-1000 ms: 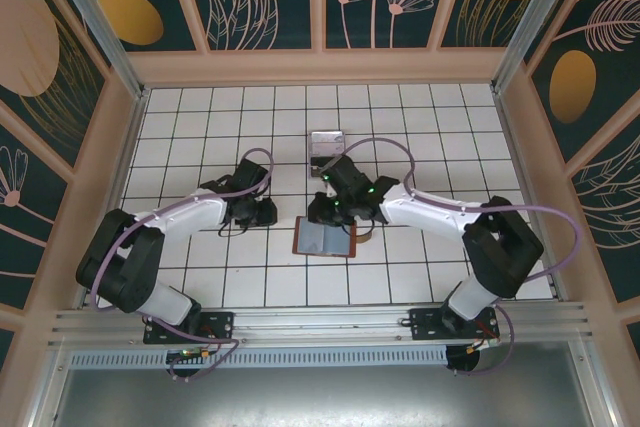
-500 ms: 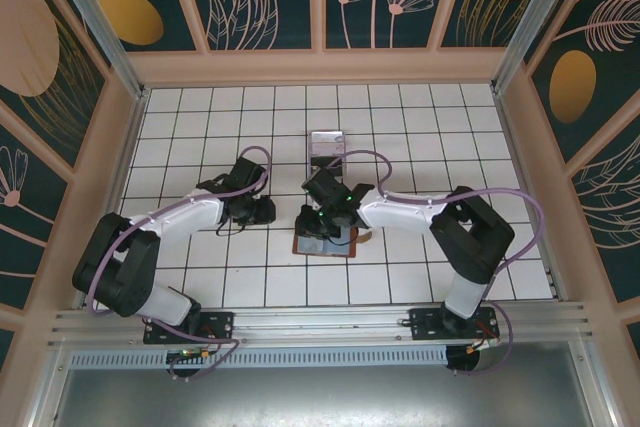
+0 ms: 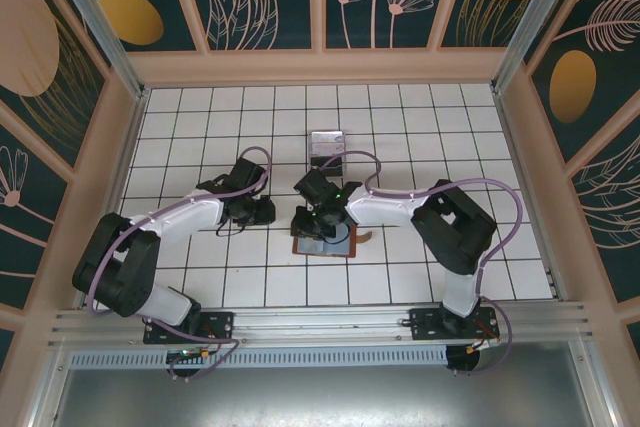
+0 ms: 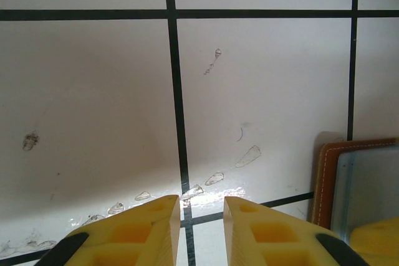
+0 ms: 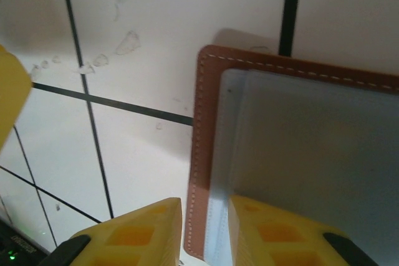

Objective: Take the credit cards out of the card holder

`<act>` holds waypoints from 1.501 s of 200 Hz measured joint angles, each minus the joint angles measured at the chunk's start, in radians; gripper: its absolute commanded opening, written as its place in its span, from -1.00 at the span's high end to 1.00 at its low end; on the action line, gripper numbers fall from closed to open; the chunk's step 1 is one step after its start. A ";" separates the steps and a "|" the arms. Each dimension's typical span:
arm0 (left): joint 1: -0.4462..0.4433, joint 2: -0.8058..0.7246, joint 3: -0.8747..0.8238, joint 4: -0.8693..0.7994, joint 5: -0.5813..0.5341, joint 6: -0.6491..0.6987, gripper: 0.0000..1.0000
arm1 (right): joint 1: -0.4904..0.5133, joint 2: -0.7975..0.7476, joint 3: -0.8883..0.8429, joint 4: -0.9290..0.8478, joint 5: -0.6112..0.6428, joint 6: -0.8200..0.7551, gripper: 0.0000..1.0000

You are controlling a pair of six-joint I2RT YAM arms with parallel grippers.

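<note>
Our right end effector (image 5: pixel 202 225) has moved left onto open card holder (image 5: pixel 299 154) at mid-surface, fingers narrowly parted astride left edge, gripping nothing yet. Left end effector (image 4: pixel 201 225) nearly closed, empty. Card extraction imminent, we judge.

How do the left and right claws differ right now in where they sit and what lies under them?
The left claw sits over bare white tile, with the card holder off to its side; the right claw sits at the open card holder's stitched brown edge, one fingertip over its grey-blue lining. Both have yellow fingers with a narrow gap and hold nothing.
</note>
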 measured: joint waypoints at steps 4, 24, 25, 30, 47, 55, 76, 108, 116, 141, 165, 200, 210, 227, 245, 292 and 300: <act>0.000 0.000 0.000 0.000 0.000 0.000 0.48 | 0.000 0.000 0.000 -0.006 0.003 0.000 0.44; 0.000 0.000 0.000 0.000 0.006 0.000 0.48 | 0.000 0.000 0.003 -0.027 0.017 -0.002 0.43; 0.000 0.000 0.000 0.000 0.006 0.000 0.48 | 0.001 0.000 0.004 -0.028 0.017 -0.002 0.43; 0.000 0.000 0.000 0.000 0.008 0.000 0.48 | 0.001 0.000 0.005 -0.034 0.022 -0.002 0.43; 0.000 0.000 0.000 0.000 0.016 0.000 0.48 | 0.002 0.000 0.010 -0.055 0.040 -0.004 0.42; 0.000 0.000 0.000 0.000 0.020 0.000 0.48 | 0.002 0.000 0.013 -0.064 0.047 -0.004 0.41; 0.000 0.000 0.000 0.000 0.026 0.000 0.48 | 0.004 -0.002 0.019 -0.092 0.071 -0.004 0.38; 0.000 0.000 0.000 0.007 0.053 0.000 0.48 | 0.008 -0.012 0.028 -0.152 0.117 -0.004 0.34; 0.000 0.000 0.000 0.010 0.059 0.000 0.48 | 0.009 -0.013 0.034 -0.173 0.132 -0.004 0.33; 0.000 0.000 0.000 0.012 0.074 0.000 0.48 | 0.016 -0.018 0.050 -0.238 0.182 -0.003 0.30; 0.000 0.000 0.000 0.016 0.079 0.000 0.48 | 0.026 -0.023 0.068 -0.307 0.239 -0.004 0.26; 0.000 0.001 0.000 0.019 0.085 0.000 0.48 | 0.042 -0.027 0.102 -0.410 0.315 -0.003 0.19; 0.000 0.002 0.001 0.019 0.087 0.000 0.48 | 0.045 -0.027 0.112 -0.431 0.335 -0.003 0.18; 0.000 0.002 0.003 0.019 0.092 0.000 0.47 | 0.048 -0.029 0.124 -0.464 0.362 -0.003 0.18; 0.000 0.003 0.010 0.018 0.095 0.002 0.46 | 0.049 -0.033 0.126 -0.494 0.386 -0.002 0.17; 0.000 0.012 0.043 0.018 0.105 0.007 0.44 | 0.048 -0.044 0.126 -0.555 0.436 0.012 0.17; 0.000 0.016 0.048 0.018 0.109 0.007 0.44 | 0.048 -0.051 0.125 -0.559 0.440 0.013 0.17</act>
